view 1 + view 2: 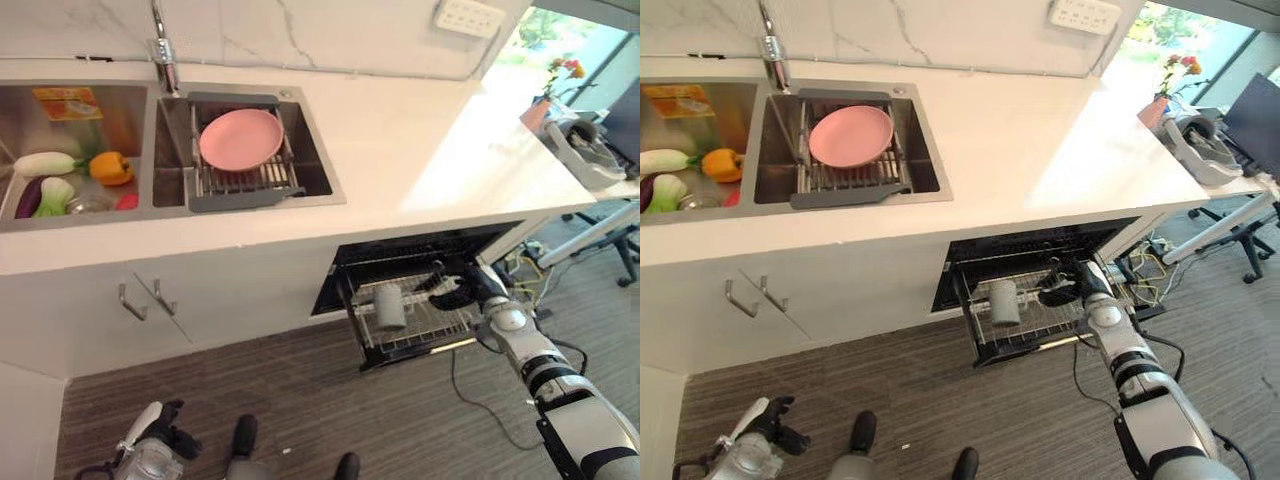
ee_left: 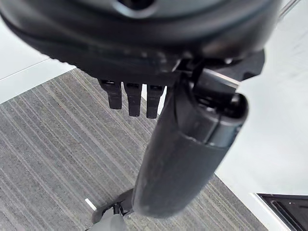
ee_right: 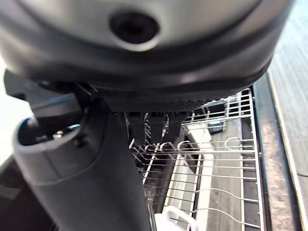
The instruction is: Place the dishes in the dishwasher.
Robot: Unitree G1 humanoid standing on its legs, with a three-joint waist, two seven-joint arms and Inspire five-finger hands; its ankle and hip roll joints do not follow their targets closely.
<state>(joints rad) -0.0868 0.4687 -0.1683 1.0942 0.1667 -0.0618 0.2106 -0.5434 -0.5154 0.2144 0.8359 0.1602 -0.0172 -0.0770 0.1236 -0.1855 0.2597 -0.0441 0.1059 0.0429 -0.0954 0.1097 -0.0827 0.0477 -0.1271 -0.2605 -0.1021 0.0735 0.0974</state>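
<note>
Pink and round, the plate [image 1: 241, 139] lies on a grey drying rack [image 1: 243, 182] set across the right basin of the steel sink [image 1: 318, 165], just right of the tap [image 1: 162, 48]. The left basin holds vegetables [image 1: 62, 178]: a white radish, an orange pepper, an aubergine and a leafy green. The white countertop [image 1: 420, 150] runs right toward a window, where a small pot of flowers [image 1: 548, 95] stands at its far end.

Below the counter, right of the cabinet doors with their metal handles [image 1: 140, 298], the dishwasher [image 1: 420, 250] is open and its wire rack [image 1: 405, 325] is pulled out over the striped floor. A pale cup [image 1: 389, 306] stands in the left part of that rack. The right hand [image 1: 462, 291] reaches over the right part of the rack; in the right wrist view its fingers [image 3: 153, 126] hang fairly straight above the wires and hold nothing.

The left hand [image 1: 160, 438] shows low at the near left, over the carpet [image 2: 53, 159]; its fingers [image 2: 130, 98] are loosely extended and empty.
</note>
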